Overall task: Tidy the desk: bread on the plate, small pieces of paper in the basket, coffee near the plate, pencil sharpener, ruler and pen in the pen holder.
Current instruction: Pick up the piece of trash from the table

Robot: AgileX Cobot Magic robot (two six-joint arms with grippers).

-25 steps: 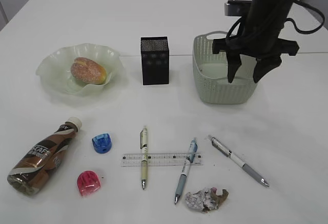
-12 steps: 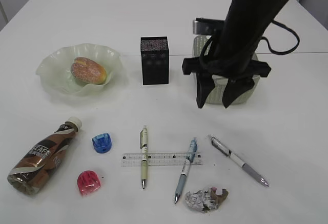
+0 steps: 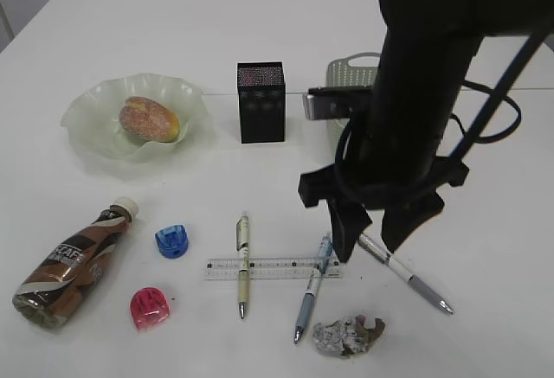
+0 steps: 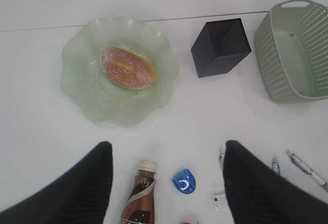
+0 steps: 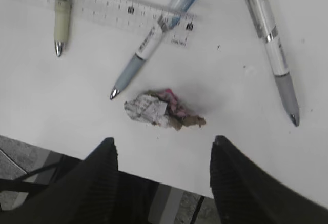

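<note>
The bread (image 3: 149, 119) lies on the ruffled plate (image 3: 91, 127). Toppled on its side at the front left is the coffee (image 3: 74, 263). A blue pencil sharpener (image 3: 172, 240) and a pink one (image 3: 150, 306) sit beside it. The ruler (image 3: 273, 268) lies under a green pen (image 3: 243, 265) and a blue pen (image 3: 312, 296); a white pen (image 3: 415, 285) lies to the right. Crumpled paper (image 5: 163, 110) rests near the desk's front edge. My right gripper (image 3: 370, 251) hangs open and empty above it. High over the desk, my left gripper (image 4: 166, 147) is open and empty.
The black pen holder (image 3: 261, 101) stands at centre back. The basket (image 3: 351, 71) is largely hidden behind my right arm. The desk's front edge (image 5: 154, 180) runs just below the paper in the right wrist view.
My right arm has swung from over the basket forward to above the pens and the paper, jaws still open. Nothing on the desk has moved.
</note>
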